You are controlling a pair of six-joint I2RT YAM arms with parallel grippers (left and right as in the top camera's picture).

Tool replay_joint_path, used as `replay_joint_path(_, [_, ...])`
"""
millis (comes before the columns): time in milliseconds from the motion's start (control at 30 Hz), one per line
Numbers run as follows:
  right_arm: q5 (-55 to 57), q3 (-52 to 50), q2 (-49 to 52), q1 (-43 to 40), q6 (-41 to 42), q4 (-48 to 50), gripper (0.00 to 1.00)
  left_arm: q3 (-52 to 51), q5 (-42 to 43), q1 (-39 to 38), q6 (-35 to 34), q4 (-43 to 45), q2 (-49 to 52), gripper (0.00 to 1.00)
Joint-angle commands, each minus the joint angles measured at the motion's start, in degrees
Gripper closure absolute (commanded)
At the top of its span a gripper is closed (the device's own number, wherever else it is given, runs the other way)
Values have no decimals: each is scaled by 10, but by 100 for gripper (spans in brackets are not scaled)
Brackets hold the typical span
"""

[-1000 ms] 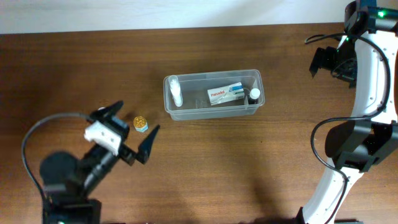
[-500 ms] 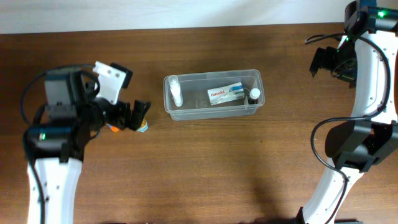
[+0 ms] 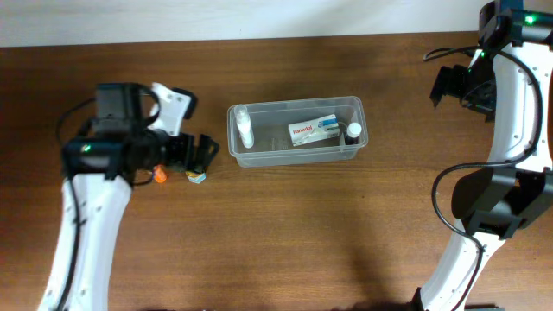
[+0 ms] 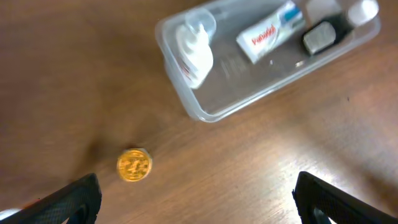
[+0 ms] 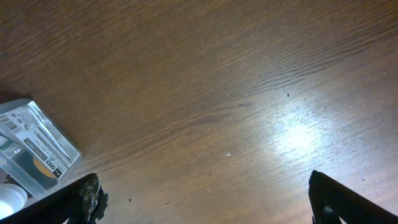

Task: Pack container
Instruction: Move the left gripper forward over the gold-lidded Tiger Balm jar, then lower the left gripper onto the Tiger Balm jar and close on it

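Observation:
The clear container (image 3: 298, 158) stands mid-table. It holds a white bottle (image 3: 244, 128), a Panadol box (image 3: 314, 130) and a dark bottle with a white cap (image 3: 353, 131). A small jar with a gold lid (image 3: 196, 175) stands on the table to its left. My left gripper (image 3: 186, 155) is open and empty, hovering over the jar. In the left wrist view the gold lid (image 4: 134, 165) lies just ahead of the left finger, between the open fingers (image 4: 199, 202), with the container (image 4: 205, 115) beyond. My right gripper (image 3: 454, 86) is open and empty at the far right (image 5: 205, 199).
The table is dark brown wood, with a white wall along its far edge. The right wrist view shows only a corner of the container (image 5: 31, 149) at its left edge. The right arm's base (image 3: 393, 308) stands at the right side.
My left arm has swung from the front left up towards the container. Its open gripper now hangs over the gold-lidded jar. The right arm has not moved.

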Motion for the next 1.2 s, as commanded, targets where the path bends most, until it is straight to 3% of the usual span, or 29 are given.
replay_joint_path(0, [7, 0, -2, -3, 5, 0, 2, 11, -74, -31, -53, -2, 43, 1])
replay_joint_path(100, [7, 0, -2, -3, 5, 0, 2, 11, -159, -40, -125, -4, 68, 1])
replay_joint_path(267, [7, 0, -2, -3, 5, 0, 2, 11, -168, -39, -156, -4, 89, 0])
replay_joint_path(467, [7, 0, -2, -3, 5, 0, 1, 11, -132, -41, -158, -5, 115, 1])
replay_joint_path(1167, [7, 0, -2, -3, 5, 0, 2, 11, -138, -41, -180, -30, 205, 0])
